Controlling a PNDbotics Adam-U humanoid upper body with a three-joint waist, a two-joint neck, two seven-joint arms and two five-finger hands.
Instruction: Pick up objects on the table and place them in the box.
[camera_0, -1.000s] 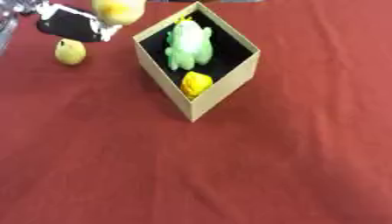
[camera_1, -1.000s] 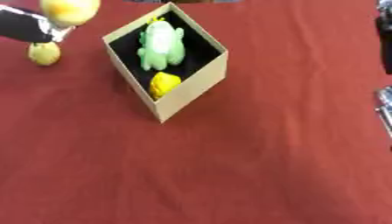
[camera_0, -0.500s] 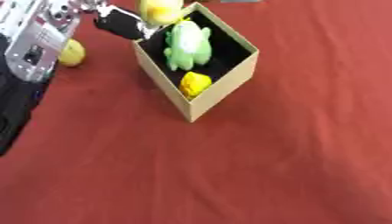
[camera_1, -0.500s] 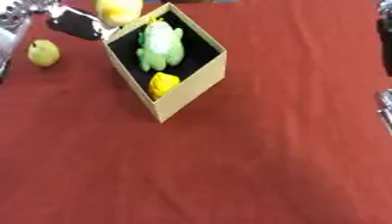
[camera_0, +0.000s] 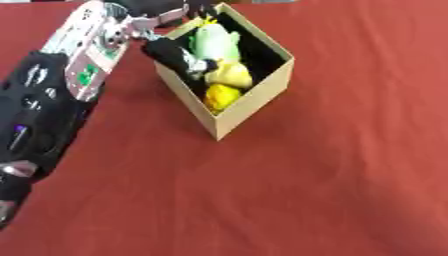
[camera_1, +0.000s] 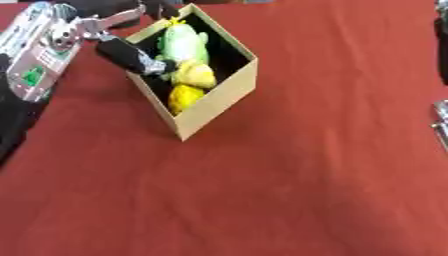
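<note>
3 items in box (camera_0: 254, 102) now: green toy (camera_0: 214, 42), yellow piece (camera_0: 219, 95), pale yellow fruit (camera_0: 229, 75) | 1 s ago fruit was outside, above the rim | left hand (camera_0: 179, 56) inside box, fingers still beside fruit, opened | fruit already released

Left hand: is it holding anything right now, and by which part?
The left hand reaches into the box with its fingers on a pale yellow round object, touching its left side. It no longer grips it.

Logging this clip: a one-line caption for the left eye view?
Left hand lowers a yellow fruit into the cardboard box, beside a green toy.
</note>
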